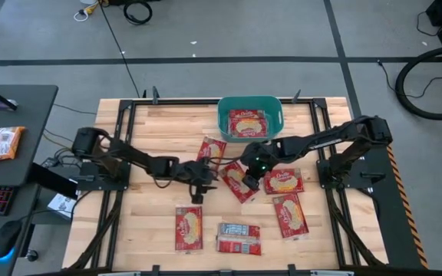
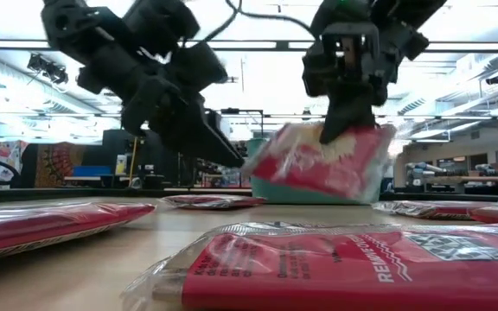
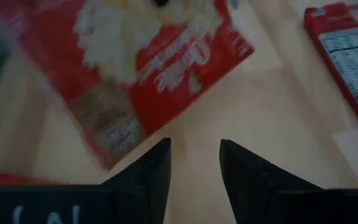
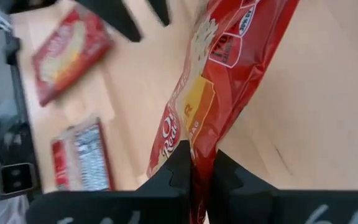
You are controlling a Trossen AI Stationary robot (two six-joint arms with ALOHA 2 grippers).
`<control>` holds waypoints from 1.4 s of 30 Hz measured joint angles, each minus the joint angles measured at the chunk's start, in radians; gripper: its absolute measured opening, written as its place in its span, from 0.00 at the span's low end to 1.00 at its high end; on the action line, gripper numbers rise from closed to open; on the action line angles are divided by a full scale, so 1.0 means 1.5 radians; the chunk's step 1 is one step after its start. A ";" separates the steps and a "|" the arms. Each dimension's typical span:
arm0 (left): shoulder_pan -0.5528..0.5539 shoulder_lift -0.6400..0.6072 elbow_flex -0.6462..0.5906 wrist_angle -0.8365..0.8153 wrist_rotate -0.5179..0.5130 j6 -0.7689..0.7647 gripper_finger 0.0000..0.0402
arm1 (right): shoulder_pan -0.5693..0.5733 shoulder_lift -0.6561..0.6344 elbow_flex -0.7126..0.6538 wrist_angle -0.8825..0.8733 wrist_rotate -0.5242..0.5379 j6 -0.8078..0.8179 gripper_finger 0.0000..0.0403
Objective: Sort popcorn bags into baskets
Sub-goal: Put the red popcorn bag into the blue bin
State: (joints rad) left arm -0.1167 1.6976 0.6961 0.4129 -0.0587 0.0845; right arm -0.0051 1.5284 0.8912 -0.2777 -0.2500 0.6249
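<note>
Risk: right gripper (image 2: 340, 130) fingers are pinching only a popcorn bag's (image 2: 318, 164) edge, inviting slippage before the basket (image 1: 249, 115); left gripper (image 3: 194, 155) fingers are hanging open.

high: straight down over table (image 1: 152, 238) | low: tabletop level | wrists: close, tableward

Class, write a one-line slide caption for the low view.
Right gripper lifts a red popcorn bag above the table in front of the teal basket, left gripper open alongside.
</note>
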 joint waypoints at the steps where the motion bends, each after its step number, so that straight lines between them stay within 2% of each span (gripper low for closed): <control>1: 0.003 -0.010 -0.014 0.007 -0.002 -0.001 0.35 | 0.000 -0.008 0.003 -0.004 0.006 0.000 0.05; 5: 0.013 -0.055 -0.058 0.030 -0.008 -0.013 0.35 | -0.013 -0.057 0.004 -0.017 0.035 -0.005 0.05; 11: 0.015 -0.098 -0.079 0.031 -0.009 -0.014 0.35 | -0.058 -0.148 0.005 -0.033 0.068 -0.019 0.06; 17: 0.004 -0.106 -0.078 0.034 -0.011 -0.013 0.35 | -0.149 -0.211 0.006 -0.063 0.039 -0.063 0.06; 19: 0.003 -0.106 -0.078 0.042 -0.009 -0.013 0.35 | -0.178 -0.216 0.017 -0.109 0.038 -0.094 0.06; 24: 0.004 -0.106 -0.078 0.049 -0.011 -0.013 0.35 | -0.227 -0.170 0.113 -0.266 0.072 -0.196 0.06; 34: 0.005 -0.106 -0.078 0.054 -0.010 -0.008 0.35 | -0.283 -0.017 0.377 -0.462 0.155 -0.488 0.06; 42: 0.005 -0.106 -0.078 0.050 -0.010 -0.006 0.35 | -0.293 0.110 0.460 -0.542 0.232 -0.730 0.06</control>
State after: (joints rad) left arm -0.1097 1.5379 0.5785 0.4885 -0.0742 0.0753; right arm -0.4442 1.6934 1.5811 -1.0902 0.0977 -0.4694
